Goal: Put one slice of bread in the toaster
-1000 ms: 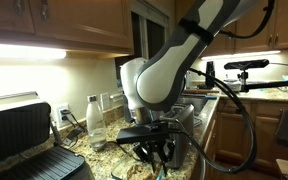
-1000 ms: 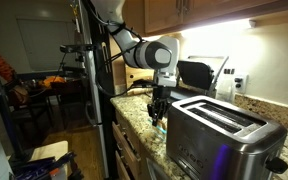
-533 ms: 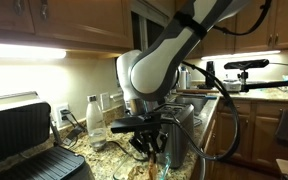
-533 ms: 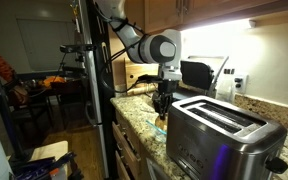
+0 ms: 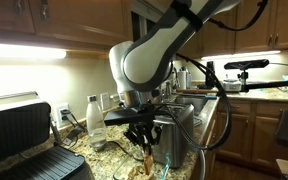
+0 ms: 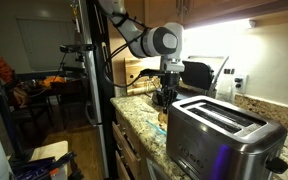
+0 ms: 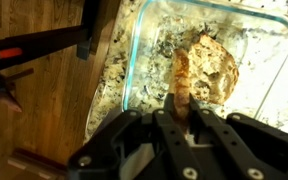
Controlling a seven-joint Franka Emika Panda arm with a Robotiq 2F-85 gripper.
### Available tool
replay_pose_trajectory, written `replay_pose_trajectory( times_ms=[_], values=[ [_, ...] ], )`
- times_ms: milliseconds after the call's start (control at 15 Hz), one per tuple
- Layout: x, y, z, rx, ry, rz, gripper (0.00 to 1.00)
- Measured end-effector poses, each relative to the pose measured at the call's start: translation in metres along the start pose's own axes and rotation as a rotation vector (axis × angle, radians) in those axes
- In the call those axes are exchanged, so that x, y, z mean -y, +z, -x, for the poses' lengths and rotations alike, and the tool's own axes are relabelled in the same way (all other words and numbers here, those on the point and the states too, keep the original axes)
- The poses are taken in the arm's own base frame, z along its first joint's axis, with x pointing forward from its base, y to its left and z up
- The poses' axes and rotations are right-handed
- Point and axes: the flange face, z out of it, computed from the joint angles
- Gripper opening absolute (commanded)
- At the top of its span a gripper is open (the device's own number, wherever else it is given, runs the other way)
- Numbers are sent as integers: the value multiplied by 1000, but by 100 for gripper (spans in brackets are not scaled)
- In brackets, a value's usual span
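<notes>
My gripper (image 7: 181, 112) is shut on a tan slice of bread (image 7: 180, 78), held edge-on above a clear glass dish (image 7: 144, 45). Another golden-brown slice (image 7: 216, 68) lies in the dish below. In an exterior view the gripper (image 5: 144, 143) holds the slice (image 5: 148, 157) hanging just in front of the shiny steel toaster (image 5: 180, 128). In an exterior view the gripper (image 6: 166, 97) is lifted beside the toaster (image 6: 224, 135), near the far end of its top slots.
A black and silver grill press (image 5: 24, 140) stands open on the granite counter (image 6: 134, 115). A clear bottle (image 5: 95, 118) stands by the wall. A camera tripod (image 6: 79, 70) stands on the floor beside the counter edge.
The gripper has risen out of the glass dish with the slice in it and moved toward the toaster.
</notes>
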Motion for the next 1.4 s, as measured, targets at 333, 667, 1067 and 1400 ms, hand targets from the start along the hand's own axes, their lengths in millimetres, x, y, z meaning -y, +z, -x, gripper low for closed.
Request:
replay_pose_trajectory(
  times_ms=[333,667,1067,1400],
  values=[
    [0,-26,2,-34,32,13,3],
    [-11,-61,3,-56,91,-5,3],
    [-28,-95,-2,-97,136,-3,3],
    [-45,-124,-10,-141,170,9,3]
  ],
)
